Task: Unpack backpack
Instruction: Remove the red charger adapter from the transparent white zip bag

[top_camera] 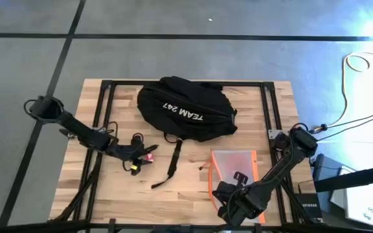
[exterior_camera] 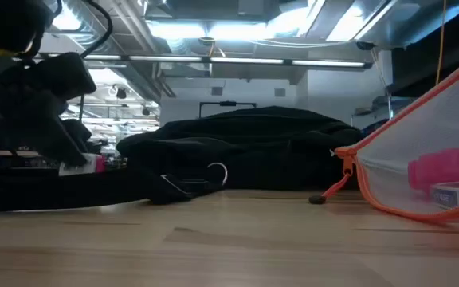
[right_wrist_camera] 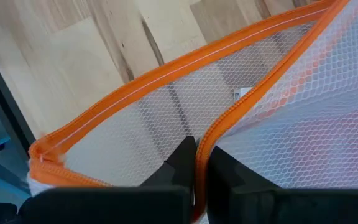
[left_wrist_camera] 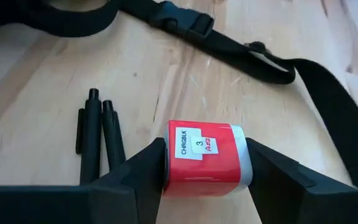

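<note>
Two grippers hold items. Left gripper (left_wrist_camera: 205, 171) is clamped on a red block (left_wrist_camera: 205, 163), low over the table (top_camera: 193, 188) beside two black pens (left_wrist_camera: 98, 134); it should set it flat, clear of the strap (top_camera: 171, 165). Backpack (top_camera: 186, 107) lies at table rear. Right gripper (right_wrist_camera: 196, 163) pinches the mesh pouch (top_camera: 233, 169) rim; keep it steady

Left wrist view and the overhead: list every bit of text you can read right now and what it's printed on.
"TEAM 247": white lettering on the black backpack.
"CHRGBLK" and "3": white sticker on the red block clamped in the left gripper; a small red handwritten word under the 3 is too blurred to read.
Blue-and-white packet inside the orange mesh pouch pinched by the right gripper: print too small to read.
</note>
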Motion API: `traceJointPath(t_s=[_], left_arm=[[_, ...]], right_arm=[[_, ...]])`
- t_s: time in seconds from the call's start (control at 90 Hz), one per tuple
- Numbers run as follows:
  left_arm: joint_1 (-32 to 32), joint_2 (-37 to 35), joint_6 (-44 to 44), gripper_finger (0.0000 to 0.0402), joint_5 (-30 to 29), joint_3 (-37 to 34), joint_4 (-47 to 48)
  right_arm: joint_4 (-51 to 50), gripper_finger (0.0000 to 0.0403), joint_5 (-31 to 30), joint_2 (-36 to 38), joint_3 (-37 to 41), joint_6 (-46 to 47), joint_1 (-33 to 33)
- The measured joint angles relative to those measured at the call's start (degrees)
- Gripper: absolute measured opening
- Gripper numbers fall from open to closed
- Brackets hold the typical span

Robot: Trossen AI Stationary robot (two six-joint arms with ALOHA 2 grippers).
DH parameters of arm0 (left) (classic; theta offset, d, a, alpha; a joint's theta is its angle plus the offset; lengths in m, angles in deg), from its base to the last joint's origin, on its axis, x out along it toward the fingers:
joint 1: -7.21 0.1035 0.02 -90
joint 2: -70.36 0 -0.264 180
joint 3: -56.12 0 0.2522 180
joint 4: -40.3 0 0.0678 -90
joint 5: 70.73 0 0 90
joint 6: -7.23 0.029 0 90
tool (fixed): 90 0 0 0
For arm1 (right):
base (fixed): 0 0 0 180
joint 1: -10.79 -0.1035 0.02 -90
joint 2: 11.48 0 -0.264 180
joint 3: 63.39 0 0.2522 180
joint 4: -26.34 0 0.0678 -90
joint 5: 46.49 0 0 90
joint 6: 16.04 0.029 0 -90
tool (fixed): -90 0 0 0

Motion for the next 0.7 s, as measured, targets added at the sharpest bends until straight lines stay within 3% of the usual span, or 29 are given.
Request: traceJointPath(t_s=[0.7], left_arm=[[0.00, 0.38, 2.54, 0.0182, 0.90, 0.02, -3.32]], right_arm=[[-0.01, 0.0000, -0.04, 0.00, 0.00, 0.00, 0.00]])
